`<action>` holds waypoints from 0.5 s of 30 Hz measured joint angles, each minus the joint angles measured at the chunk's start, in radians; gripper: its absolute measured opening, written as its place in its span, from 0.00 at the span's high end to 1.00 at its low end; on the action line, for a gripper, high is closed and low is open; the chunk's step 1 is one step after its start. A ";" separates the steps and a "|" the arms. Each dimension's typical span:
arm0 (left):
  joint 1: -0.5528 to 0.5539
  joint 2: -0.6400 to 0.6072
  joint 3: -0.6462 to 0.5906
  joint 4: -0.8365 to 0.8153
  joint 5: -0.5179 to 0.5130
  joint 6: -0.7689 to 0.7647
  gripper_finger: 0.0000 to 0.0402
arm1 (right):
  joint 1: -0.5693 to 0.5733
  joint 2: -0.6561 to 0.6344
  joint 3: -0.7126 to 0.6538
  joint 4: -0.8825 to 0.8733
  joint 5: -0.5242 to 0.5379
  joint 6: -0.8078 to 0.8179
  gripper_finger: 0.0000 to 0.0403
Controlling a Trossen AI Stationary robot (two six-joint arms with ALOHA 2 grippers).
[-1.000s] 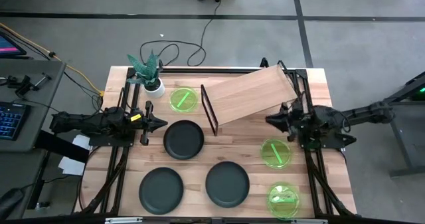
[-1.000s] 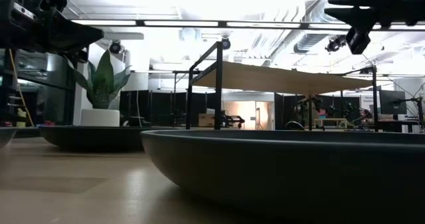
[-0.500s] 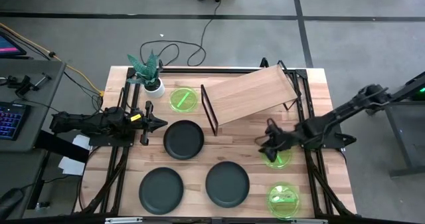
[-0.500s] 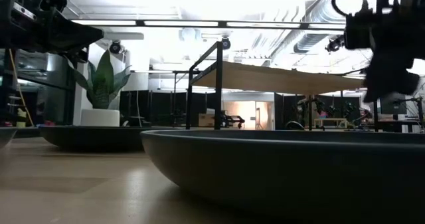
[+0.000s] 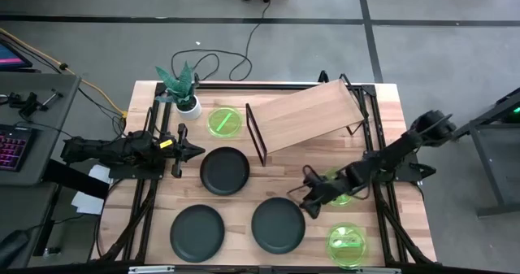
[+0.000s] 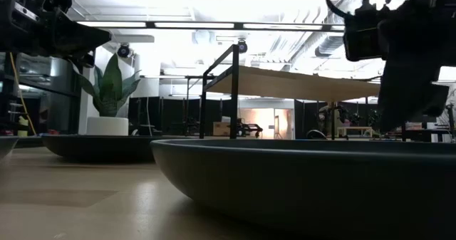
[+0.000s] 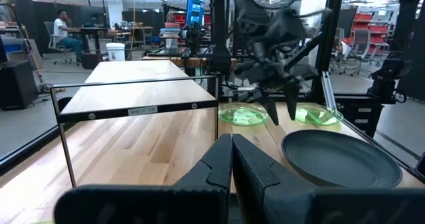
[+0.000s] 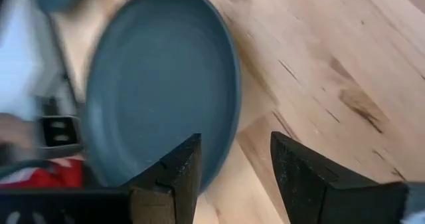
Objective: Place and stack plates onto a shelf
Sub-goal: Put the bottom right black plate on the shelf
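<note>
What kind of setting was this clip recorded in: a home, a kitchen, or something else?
Most likely a robotics lab or workshop, not a home. The wooden table stands on a bare concrete floor with cables running across it, a desk with a keyboard sits beside it, and the left wrist view shows an open hall with a seated person at workbenches.

1. We see the high view evenly lit from above; shadows on the tabletop (image 5: 244, 209) are short and soft.
2. In the low view, ceiling strip lights (image 6: 242, 25) glare white, leaving the right gripper (image 6: 406, 90) a backlit silhouette.
3. The nearest dark plate (image 6: 306, 183) there looms soft and out of focus.
4. The right wrist view is smeared with motion blur.
</note>
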 joint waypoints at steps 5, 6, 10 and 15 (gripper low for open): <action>0.000 0.000 0.000 0.000 0.000 0.000 0.99 | 0.010 0.131 0.193 -0.285 0.017 -0.011 0.60; 0.000 0.000 0.000 0.000 0.000 0.000 0.99 | 0.010 0.156 0.223 -0.316 0.020 -0.023 0.60; 0.000 0.000 0.000 0.000 0.000 0.000 0.99 | 0.010 0.238 0.314 -0.364 0.006 -0.074 0.60; 0.000 0.000 0.000 0.000 0.000 0.000 0.99 | 0.008 0.298 0.357 -0.379 -0.037 -0.095 0.60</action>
